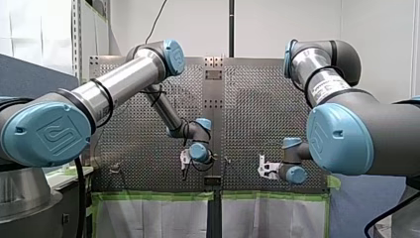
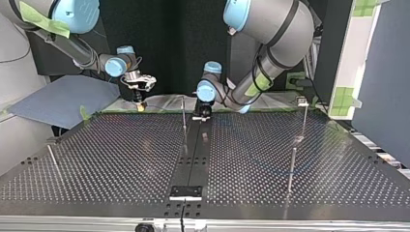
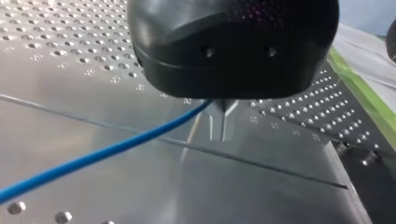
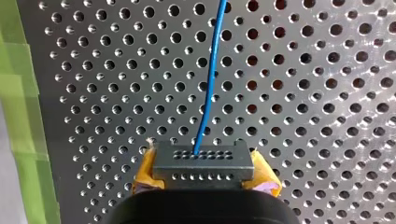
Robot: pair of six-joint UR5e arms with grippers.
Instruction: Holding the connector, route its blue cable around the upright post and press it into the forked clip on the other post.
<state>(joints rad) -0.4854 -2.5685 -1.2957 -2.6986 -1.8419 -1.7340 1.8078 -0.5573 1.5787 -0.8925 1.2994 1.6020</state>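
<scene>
In the right wrist view a grey connector (image 4: pixel 203 164) with rows of small holes sits between yellow pads (image 4: pixel 267 185), and my right gripper (image 4: pixel 204 185) is shut on it. A blue cable (image 4: pixel 210 84) rises from the connector over the perforated plate. In the left wrist view my left gripper (image 3: pixel 223 134) has its thin metal fingers (image 3: pixel 216 122) shut on the blue cable (image 3: pixel 107 151), low over the table's smooth middle strip. In the top view my left gripper (image 2: pixel 201 116) hangs beside a thin upright post (image 2: pixel 183 116). My right gripper (image 2: pixel 140 99) is to that post's left. A post with a clip (image 2: pixel 303 102) stands at the right.
Another thin post (image 2: pixel 291 169) rises at the top view's right and a leaning one (image 2: pixel 53 162) at its left. Green tape (image 4: pixel 21 93) edges the perforated table (image 2: pixel 121 159). A small black block (image 2: pixel 185 192) sits on the middle strip near the camera.
</scene>
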